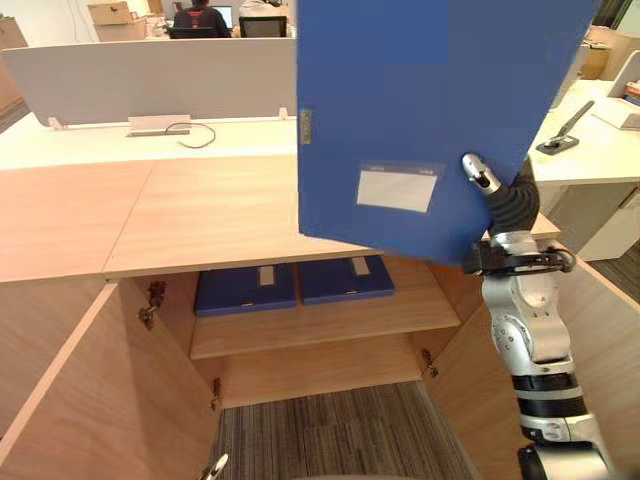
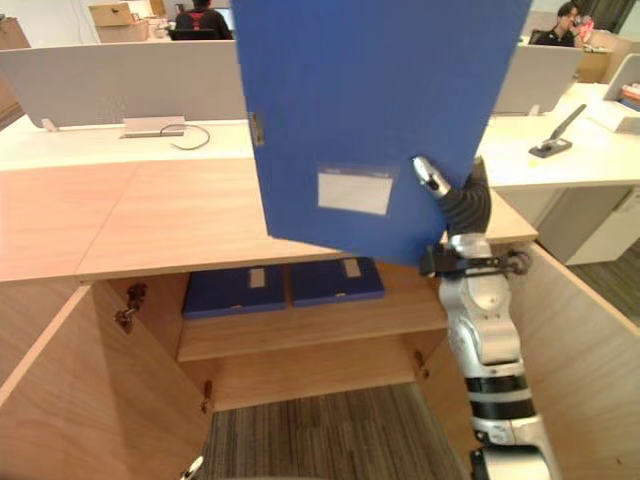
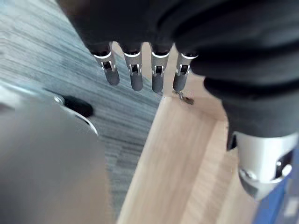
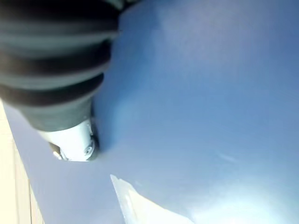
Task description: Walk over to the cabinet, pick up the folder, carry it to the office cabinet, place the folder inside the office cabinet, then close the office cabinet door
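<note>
The blue folder (image 1: pixel 430 100) with a white label pocket (image 1: pixel 397 187) is held upright and high, over the top of the open wooden office cabinet (image 1: pixel 200 215). My right hand (image 1: pixel 482 173) is shut on its lower right corner, thumb (image 4: pixel 70 144) pressed on the front cover and fingers hidden behind. My left hand (image 3: pixel 136 77) hangs low beside the cabinet's left door (image 1: pixel 90 390), fingers straight and holding nothing. Inside, two more blue folders (image 1: pixel 245 288) (image 1: pixel 346 278) lie flat on the shelf (image 1: pixel 330 325).
Both cabinet doors stand open; the right one (image 1: pixel 605 340) is beside my right arm. Striped carpet (image 1: pixel 340 435) lies in front. Behind the cabinet runs a white desk with a grey divider (image 1: pixel 150 80) and a cable. A black tool (image 1: pixel 560 135) rests on the right desk. People sit far back.
</note>
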`<state>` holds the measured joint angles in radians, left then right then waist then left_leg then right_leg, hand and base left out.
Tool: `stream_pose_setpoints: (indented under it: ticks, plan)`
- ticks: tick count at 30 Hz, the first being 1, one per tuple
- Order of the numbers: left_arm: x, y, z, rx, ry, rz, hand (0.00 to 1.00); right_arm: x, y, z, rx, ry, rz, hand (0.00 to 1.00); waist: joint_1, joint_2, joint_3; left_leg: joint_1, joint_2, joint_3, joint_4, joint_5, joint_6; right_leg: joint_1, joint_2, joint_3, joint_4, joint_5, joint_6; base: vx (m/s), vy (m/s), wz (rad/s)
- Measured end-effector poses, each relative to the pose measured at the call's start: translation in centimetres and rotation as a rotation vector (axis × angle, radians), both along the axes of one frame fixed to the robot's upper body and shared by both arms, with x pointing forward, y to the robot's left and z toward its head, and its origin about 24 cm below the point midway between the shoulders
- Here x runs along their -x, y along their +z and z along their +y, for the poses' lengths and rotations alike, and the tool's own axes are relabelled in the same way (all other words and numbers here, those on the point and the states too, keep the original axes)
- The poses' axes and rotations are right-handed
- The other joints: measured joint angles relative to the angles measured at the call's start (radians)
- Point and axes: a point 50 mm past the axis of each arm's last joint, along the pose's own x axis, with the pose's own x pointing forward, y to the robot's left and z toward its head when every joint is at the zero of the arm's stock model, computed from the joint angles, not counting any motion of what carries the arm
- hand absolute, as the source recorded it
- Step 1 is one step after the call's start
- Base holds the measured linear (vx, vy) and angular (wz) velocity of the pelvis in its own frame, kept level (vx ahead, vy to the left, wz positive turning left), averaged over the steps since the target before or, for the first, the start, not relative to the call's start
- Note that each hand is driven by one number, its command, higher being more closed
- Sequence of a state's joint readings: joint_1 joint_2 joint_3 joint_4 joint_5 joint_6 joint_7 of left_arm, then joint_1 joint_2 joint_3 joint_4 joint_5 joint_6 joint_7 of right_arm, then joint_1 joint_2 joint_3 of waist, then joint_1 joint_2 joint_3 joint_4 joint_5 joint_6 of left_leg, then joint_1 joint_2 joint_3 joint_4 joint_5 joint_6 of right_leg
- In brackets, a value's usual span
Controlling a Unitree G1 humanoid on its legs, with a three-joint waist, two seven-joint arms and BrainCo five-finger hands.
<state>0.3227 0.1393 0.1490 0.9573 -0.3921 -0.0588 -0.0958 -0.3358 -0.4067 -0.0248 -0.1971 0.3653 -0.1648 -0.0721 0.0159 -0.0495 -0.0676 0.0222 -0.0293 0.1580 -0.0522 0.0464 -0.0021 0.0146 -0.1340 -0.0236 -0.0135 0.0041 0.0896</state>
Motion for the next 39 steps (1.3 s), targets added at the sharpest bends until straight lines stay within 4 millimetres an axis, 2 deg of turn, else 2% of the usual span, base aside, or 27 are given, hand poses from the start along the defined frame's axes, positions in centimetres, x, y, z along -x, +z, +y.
stream_pose_setpoints:
  ticks: [2, 4, 6, 7, 8, 9, 10, 12, 15, 21, 22, 24, 26, 27, 28, 29, 30, 31, 32, 33, 36, 39]
  plan:
    - [0.9, -0.2, 0.5, -0.058, -0.060, 0.070, 0.00, 1.3, 0.4, 1.9, 0.141, -0.025, -0.087, 1.00, -0.003, -0.008, 0.001, 0.001, 0.001, -0.001, -0.001, 0.000, 0.000, 0.001, 0.001, 0.000, 0.003, 0.000, 0.000, 0.00, 0.000, 0.00]
    - [1.4, -0.2, 0.6, -0.097, -0.124, 0.112, 0.00, 1.8, -0.3, 3.9, 0.292, -0.003, -0.106, 1.00, -0.003, -0.010, -0.001, 0.004, 0.001, -0.001, -0.001, 0.000, 0.000, 0.003, 0.001, 0.000, 0.004, 0.000, 0.000, 0.00, 0.000, 0.00]
    - [1.7, -0.3, 0.7, -0.111, -0.153, 0.134, 0.00, 2.3, -2.4, 6.2, 0.420, 0.092, -0.056, 1.00, -0.001, -0.013, -0.003, 0.006, 0.001, -0.001, -0.001, -0.001, -0.002, 0.003, 0.001, 0.000, 0.005, -0.001, 0.000, 0.00, 0.000, 0.00]
    - [2.1, -0.3, 0.6, -0.115, -0.166, 0.146, 0.00, 2.7, -4.4, 8.0, 0.507, 0.191, -0.002, 1.00, 0.001, -0.014, -0.003, 0.011, 0.002, -0.001, -0.009, -0.003, -0.007, 0.003, 0.001, 0.000, 0.008, -0.001, 0.000, 0.00, 0.000, 0.00]
    - [2.2, -0.3, 0.6, -0.116, -0.169, 0.150, 0.00, 2.9, -5.4, 8.7, 0.553, 0.245, 0.028, 1.00, 0.004, -0.014, -0.003, 0.016, 0.001, -0.003, -0.015, -0.001, -0.008, 0.003, 0.001, 0.000, 0.009, -0.002, 0.001, 0.00, 0.000, 0.00]
    - [2.4, -0.4, 0.7, -0.115, -0.180, 0.159, 0.00, 3.5, -8.0, 10.1, 0.708, 0.356, 0.094, 1.00, 0.010, -0.018, -0.002, 0.016, -0.001, -0.008, -0.017, -0.001, -0.008, 0.002, -0.002, 0.000, 0.009, -0.002, 0.001, 0.00, 0.000, 0.00]
    - [2.5, -0.4, 0.7, -0.115, -0.184, 0.164, 0.00, 3.8, -9.5, 10.5, 0.801, 0.405, 0.130, 1.00, 0.015, -0.021, 0.000, 0.016, -0.003, -0.011, -0.018, -0.001, -0.008, 0.002, -0.003, 0.000, 0.010, -0.002, 0.001, 0.00, 0.000, 0.00]
    - [2.7, -0.4, 0.9, -0.115, -0.197, 0.172, 0.00, 4.2, -13.0, 10.3, 0.986, 0.495, 0.239, 1.00, 0.033, -0.028, 0.003, 0.016, -0.009, -0.017, -0.018, 0.000, -0.008, 0.002, -0.008, 0.000, 0.010, -0.002, 0.001, 0.00, 0.012, 0.02]
    - [3.0, -0.5, 0.7, -0.109, -0.212, 0.190, 0.00, 4.6, -16.2, 9.0, 1.137, 0.564, 0.371, 1.00, 0.044, -0.027, 0.013, 0.014, -0.017, -0.024, -0.019, 0.001, -0.005, 0.002, -0.014, 0.000, 0.010, -0.002, 0.002, 0.02, 0.039, 0.05]
    - [2.3, -0.5, 0.6, -0.115, -0.260, 0.179, 0.00, 4.3, -19.6, 7.4, 1.341, 0.622, 0.505, 1.00, 0.052, -0.023, 0.053, 0.011, -0.021, -0.034, -0.015, 0.005, 0.001, 0.002, -0.011, -0.001, 0.006, -0.002, 0.003, 0.01, 0.006, 0.01]
    - [1.7, -0.5, 0.6, -0.121, -0.270, 0.164, 0.00, 4.1, -20.2, 6.8, 1.392, 0.603, 0.531, 1.00, 0.056, -0.013, 0.076, 0.004, -0.021, -0.042, -0.008, 0.005, 0.002, 0.002, -0.011, -0.005, 0.004, -0.001, 0.004, 0.00, -0.003, 0.08]
    - [1.0, -0.5, 0.5, -0.128, -0.276, 0.147, 0.00, 3.4, -20.6, 6.0, 1.417, 0.576, 0.567, 1.00, 0.056, -0.009, 0.104, -0.012, -0.022, -0.056, 0.013, 0.003, 0.005, -0.001, -0.013, -0.012, 0.003, 0.002, 0.006, -0.02, -0.002, 0.17]
    - [-0.9, -0.3, 0.2, -0.142, -0.296, 0.088, 0.00, 2.1, -20.8, 4.6, 1.474, 0.504, 0.609, 1.00, 0.058, 0.008, 0.176, -0.073, -0.021, -0.078, 0.120, -0.040, 0.018, -0.003, -0.016, -0.030, 0.006, 0.008, 0.006, -0.06, 0.012, 0.23]
    - [-2.2, -0.2, -0.1, -0.145, -0.295, 0.042, 0.00, 1.0, -20.6, 3.8, 1.491, 0.441, 0.635, 1.00, 0.061, 0.034, 0.227, -0.138, -0.010, -0.091, 0.235, -0.088, 0.014, -0.018, -0.010, -0.032, 0.019, 0.012, 0.007, -0.09, 0.025, 0.09]
    - [-2.8, -0.1, -0.4, -0.145, -0.291, 0.023, 0.00, 0.4, -20.4, 3.3, 1.484, 0.402, 0.649, 1.00, 0.063, 0.049, 0.244, -0.181, -0.001, -0.095, 0.292, -0.111, 0.017, -0.037, -0.003, -0.032, 0.031, 0.013, 0.007, -0.17, 0.049, 0.02]
    - [-4.2, 0.0, -0.9, -0.144, -0.286, -0.018, 0.00, -1.3, -19.6, 2.3, 1.422, 0.294, 0.683, 1.00, 0.069, 0.094, 0.298, -0.270, 0.020, -0.116, 0.404, -0.146, 0.021, -0.088, 0.017, -0.031, 0.068, 0.016, 0.005, -0.16, 0.043, -0.05]
    - [-4.8, 0.0, -1.2, -0.147, -0.283, -0.034, 0.00, -2.2, -19.1, 2.0, 1.375, 0.244, 0.699, 1.00, 0.070, 0.111, 0.324, -0.296, 0.026, -0.123, 0.433, -0.153, 0.024, -0.108, 0.023, -0.030, 0.085, 0.016, 0.005, -0.17, 0.043, -0.08]
    - [-5.9, 0.2, -1.7, -0.148, -0.293, -0.063, 0.00, -3.7, -18.0, 1.4, 1.265, 0.148, 0.717, 1.00, 0.072, 0.136, 0.376, -0.338, 0.037, -0.127, 0.467, -0.155, 0.023, -0.150, 0.028, -0.028, 0.125, 0.014, 0.005, -0.11, 0.018, -0.10]
    - [-6.5, 0.3, -2.0, -0.152, -0.303, -0.083, 0.00, -4.5, -17.2, 1.3, 1.209, 0.106, 0.715, 1.00, 0.074, 0.144, 0.400, -0.356, 0.039, -0.126, 0.478, -0.155, 0.023, -0.176, 0.028, -0.025, 0.149, 0.012, 0.006, -0.21, 0.019, -0.17]
    - [-7.5, 0.6, -2.7, -0.159, -0.337, -0.122, 0.00, -5.8, -15.4, 1.3, 1.073, 0.035, 0.688, 1.00, 0.078, 0.160, 0.445, -0.405, 0.043, -0.117, 0.504, -0.156, 0.023, -0.251, 0.026, -0.012, 0.225, -0.009, 0.008, -0.22, 0.007, -0.21]
    - [-8.7, 1.2, -3.0, -0.183, -0.356, -0.177, 0.00, -7.1, -12.3, 2.7, 0.834, 0.010, 0.606, 1.00, 0.087, 0.159, 0.504, -0.485, 0.039, -0.089, 0.585, -0.184, 0.022, -0.410, 0.007, 0.022, 0.436, -0.095, 0.009, -0.26, -0.039, -0.13]
    - [-9.0, 1.4, -3.0, -0.186, -0.347, -0.194, 0.00, -7.4, -9.2, 4.8, 0.661, 0.061, 0.492, 1.00, 0.087, 0.155, 0.518, -0.596, 0.039, -0.062, 0.695, -0.218, 0.024, -0.558, -0.007, 0.057, 0.607, -0.159, 0.012, -0.14, -0.050, -0.13]
